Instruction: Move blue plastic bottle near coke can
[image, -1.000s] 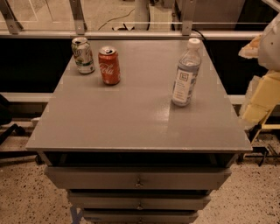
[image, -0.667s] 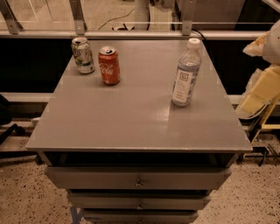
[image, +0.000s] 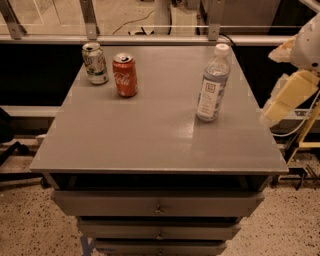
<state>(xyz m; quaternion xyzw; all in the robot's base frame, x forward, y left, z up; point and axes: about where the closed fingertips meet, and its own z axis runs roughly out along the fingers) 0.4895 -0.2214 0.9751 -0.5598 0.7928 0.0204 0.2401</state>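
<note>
One gripper (image: 281, 97) off right, open, apart from upright blue plastic bottle (image: 212, 85).

Upright blue plastic bottle (image: 212, 85) on table (image: 150, 135), gripper (image: 274, 111) beyond the right edge

The bottle (image: 212, 85) stands upright on the right half of the gray tabletop (image: 150, 140). It is clear, pale bluish plastic with a white cap. Its white label carries a small dark square mark and faces forward. The coke can (image: 125, 75) stands upright on the left half, toward the back. It is red with white script down its side, and its silver top shows the opening. The two stand well apart, with bare tabletop between them, and the bottle is the taller. The gripper (image: 280, 106) hangs off the table's right edge, near the bottle but not touching it.
</note>
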